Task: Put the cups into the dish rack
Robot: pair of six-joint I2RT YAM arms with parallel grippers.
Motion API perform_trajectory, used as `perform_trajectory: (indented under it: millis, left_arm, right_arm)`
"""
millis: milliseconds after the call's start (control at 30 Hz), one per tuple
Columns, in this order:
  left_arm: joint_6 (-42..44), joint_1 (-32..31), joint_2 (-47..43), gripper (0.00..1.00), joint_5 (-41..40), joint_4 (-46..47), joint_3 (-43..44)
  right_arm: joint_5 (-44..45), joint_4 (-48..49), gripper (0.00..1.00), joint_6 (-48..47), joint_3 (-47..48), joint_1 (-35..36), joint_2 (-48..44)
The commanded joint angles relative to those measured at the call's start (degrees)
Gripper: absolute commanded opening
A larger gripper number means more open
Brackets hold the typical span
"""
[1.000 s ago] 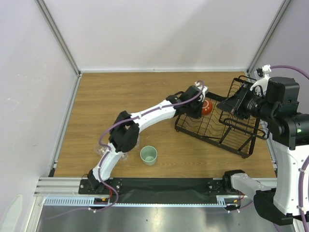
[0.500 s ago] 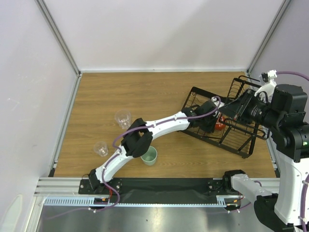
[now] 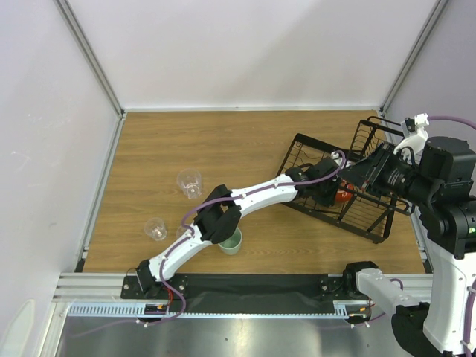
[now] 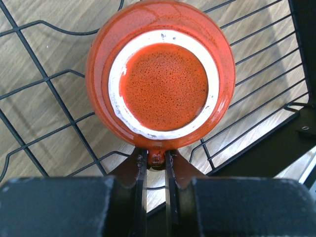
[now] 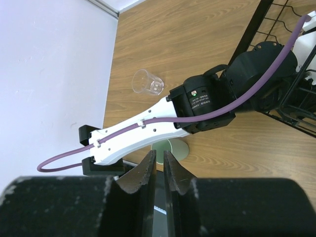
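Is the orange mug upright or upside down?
Upside down. The left wrist view shows the orange mug base-up with its white foot ring, dish rack wires beneath it. The left gripper pinches its handle.

Four cups (image 3: 189, 181), one mug (image 4: 160, 74), one rack (image 3: 364, 216)

Wood-grain bench (image 3: 223, 141). Left side: clear tumbler (image 3: 190, 182), second clear tumbler (image 3: 155, 229) nearer, apart, third partly hidden behind the left arm. Near centre: mint-green cup (image 3: 233, 242), upright. Right: black dish rack (image 3: 358, 216).

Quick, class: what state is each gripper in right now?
Left gripper: closed on the orange mug by its handle.
Right gripper: closed, holding nothing visible.
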Motion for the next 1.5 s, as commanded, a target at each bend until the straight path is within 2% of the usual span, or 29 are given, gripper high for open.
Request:
perform_trajectory:
  millis: [0,133,300,533,700,1000,1133,1200,1233,1467]
  left_arm:
    - [0.3,-0.5,-0.2,0.09,0.7,1.9,4.0]
    - [0.0,-0.6,0.4,0.21,1.3,2.1,4.3]
    - [0.2,-1.1,1.4,0.29,2.3,1.4,4.7]
    - [1.6,-1.1,0.5,0.48,2.6,0.9,4.4]
    - [2.8,-0.5,-1.7,0.54,2.8,2.6,0.5]
    - [2.5,-0.2,1.4,0.41,2.7,1.9,4.0]
    - [3.1,-0.4,1.5,0.28,2.6,2.4,4.2]
    - [3.3,-0.5,1.5,0.24,2.8,3.0,4.4]
    - [3.5,-0.6,1.6,0.19,2.9,3.2,4.5]
    - [3.6,-1.9,1.6,0.02,2.8,3.3,4.5]
  right_arm:
    - [-0.5,0.2,0.17,-0.6,0.2,-0.3,0.0]
    - [-0.4,0.0,0.17,-0.6,-0.5,-0.2,-0.2]
    - [-0.4,0.1,0.17,-0.5,-0.8,-0.2,-0.6]
    - [-0.1,0.3,0.17,-0.8,-0.7,-0.2,-0.4]
    - [-0.2,0.4,0.17,-1.3,-0.2,-0.3,-0.2]
    - [0.5,-0.9,0.18,-2.1,2.0,-0.2,0.7]
    - [-0.1,-1.1,0.19,-2.2,1.6,-0.3,1.1]
    - [-0.3,-1.2,0.19,-2.2,1.1,-0.2,1.1]
    - [-0.3,-1.2,0.19,-2.3,1.0,-0.2,1.2]
    - [-0.2,-1.0,0.19,-2.8,0.6,-0.2,1.2]
